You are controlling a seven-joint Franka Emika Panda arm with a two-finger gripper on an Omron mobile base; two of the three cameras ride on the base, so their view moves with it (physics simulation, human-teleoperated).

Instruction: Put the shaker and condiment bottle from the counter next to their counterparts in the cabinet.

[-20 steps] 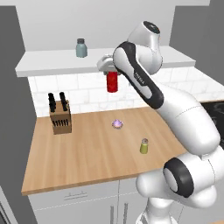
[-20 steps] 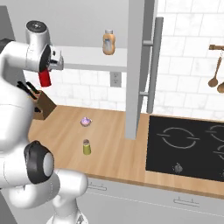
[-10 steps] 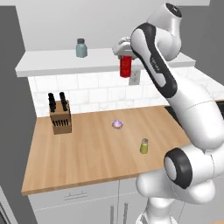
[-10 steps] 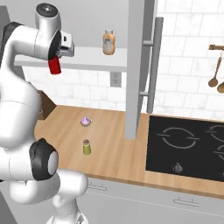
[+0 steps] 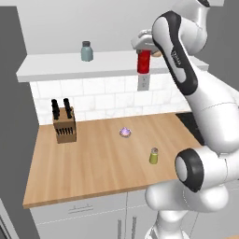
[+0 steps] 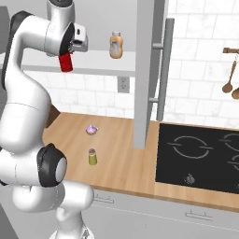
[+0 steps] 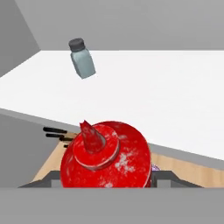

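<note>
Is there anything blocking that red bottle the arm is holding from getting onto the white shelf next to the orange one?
Nothing visible does. The gripper holds the red bottle at the front edge of the shelf. The board between it and the orange-tan bottle is bare; the grey-teal shaker stands well off to the other side.

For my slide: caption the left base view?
Tool holds red condiment bottle at cabinet shelf height.

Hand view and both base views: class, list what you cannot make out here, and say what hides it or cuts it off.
- Gripper fingers: hand view, partly cut off at the bottom.
- Red bottle's base: hand view, hidden beneath its own top and body.
- Orange bottle label: right base view, too small to read.
- Orange bottle: left base view, hidden behind the arm.
- Yellow shaker cap holes: too small.
</note>
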